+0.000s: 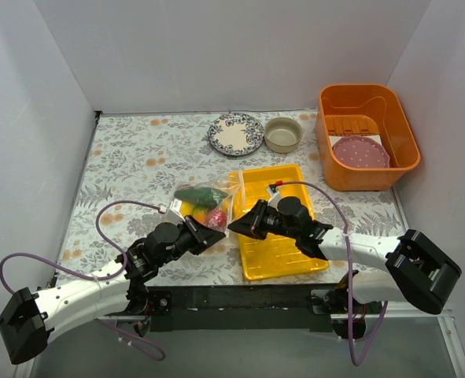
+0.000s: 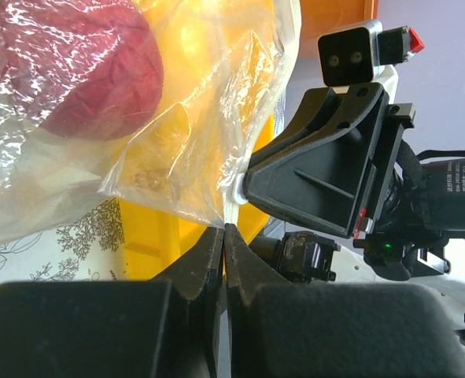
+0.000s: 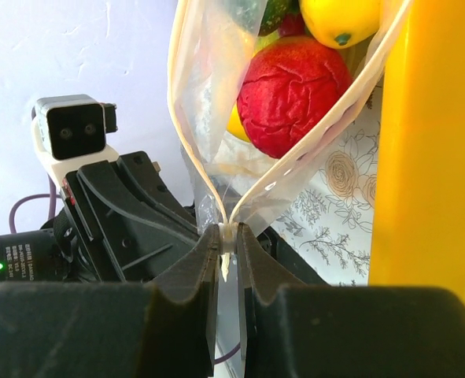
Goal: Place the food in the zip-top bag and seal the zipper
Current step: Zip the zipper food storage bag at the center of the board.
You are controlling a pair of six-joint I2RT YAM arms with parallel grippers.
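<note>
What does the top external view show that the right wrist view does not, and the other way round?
Only the top external view shows the orange tub with a pink plate inside, the patterned plate and the beige bowl. Only the right wrist view shows the right tool shut on the end of the zipper, whose two strips part above it, so the mouth is open. Both show the zip-top bag with the food inside, the yellow tray and the left tool.

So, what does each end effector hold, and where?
Both hold the zip-top bag: right end effector pinches the zipper at its end, left end effector the film beside it.
</note>
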